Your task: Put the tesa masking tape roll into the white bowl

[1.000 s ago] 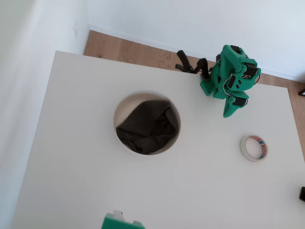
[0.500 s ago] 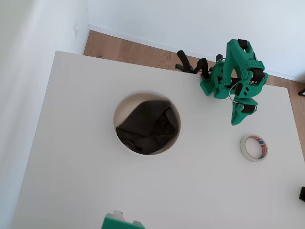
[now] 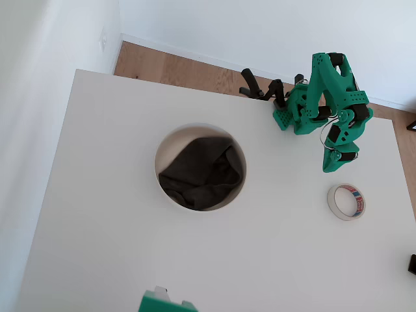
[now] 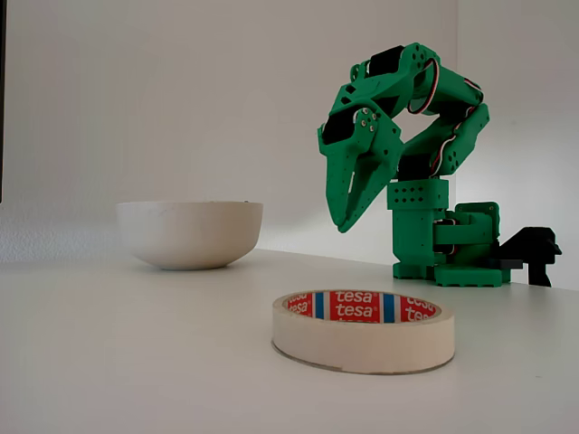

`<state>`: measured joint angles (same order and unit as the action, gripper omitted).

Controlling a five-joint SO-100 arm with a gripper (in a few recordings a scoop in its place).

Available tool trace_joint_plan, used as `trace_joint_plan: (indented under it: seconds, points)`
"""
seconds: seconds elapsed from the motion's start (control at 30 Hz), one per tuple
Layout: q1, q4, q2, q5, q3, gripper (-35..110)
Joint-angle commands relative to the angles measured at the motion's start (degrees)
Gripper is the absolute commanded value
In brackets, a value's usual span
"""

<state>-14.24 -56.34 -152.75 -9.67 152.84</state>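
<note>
Now tape roll [image 3: 346,201] flat on desk [image 3: 117,247], right side in overhead view, well apart from white bowl [image 4: 190,233] with dark cloth [image 3: 201,174] inside. Green arm's jaws [image 3: 331,166] pressed together, empty, hanging above desk just up-left of roll, tips pointing down, not touching it.

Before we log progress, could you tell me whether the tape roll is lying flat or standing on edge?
Lying flat. The tape roll rests on the table with its hole facing up, clear of the white bowl.
</note>
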Motion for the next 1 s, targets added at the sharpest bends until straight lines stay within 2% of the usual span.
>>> trace_joint_plan:
  seconds: [0.0,0.4,0.6,0.87,0.9,0.97]
  points:
    - [-0.88,2.37,6.24,-0.7,-5.36,-8]
    - [-3.6,6.24,30.41,-2.29,-18.37,-8]
    - [-9.76,6.33,36.39,-4.13,-23.99,-8]
    - [-12.39,5.89,42.8,-5.27,-30.76,-8]
    - [-12.39,5.62,43.51,-5.45,-31.38,-8]
    - [-12.3,4.66,44.56,-7.03,-32.52,6]
